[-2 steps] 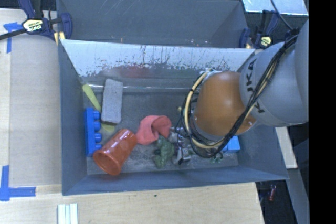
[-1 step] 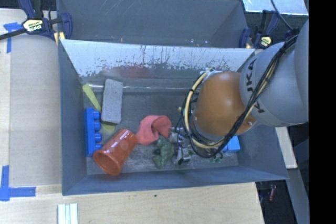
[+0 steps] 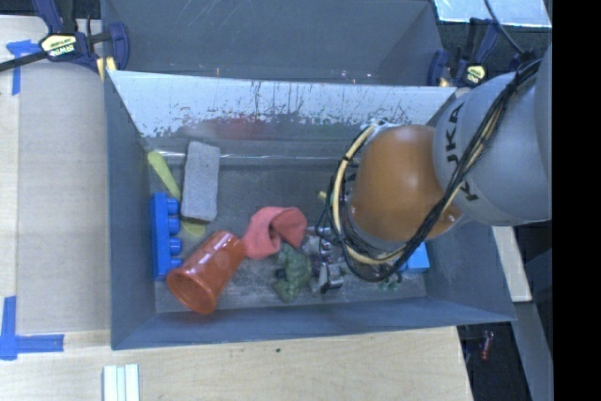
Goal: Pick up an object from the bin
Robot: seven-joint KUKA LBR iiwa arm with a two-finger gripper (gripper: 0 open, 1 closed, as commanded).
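Robot gripper [image 3: 326,266] low by grey metal bin's [image 3: 282,42] front edge, beside crumpled dark-green soft toy [image 3: 293,275], claw state cannot be told, "KA" on grey arm [image 3: 498,155]

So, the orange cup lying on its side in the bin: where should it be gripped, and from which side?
I would take the orange cup across the middle of its body, coming down from above. It lies on its side, wide end toward the lower left, so its curved flanks are exposed. Keep away from the blue brick beside its wide end.
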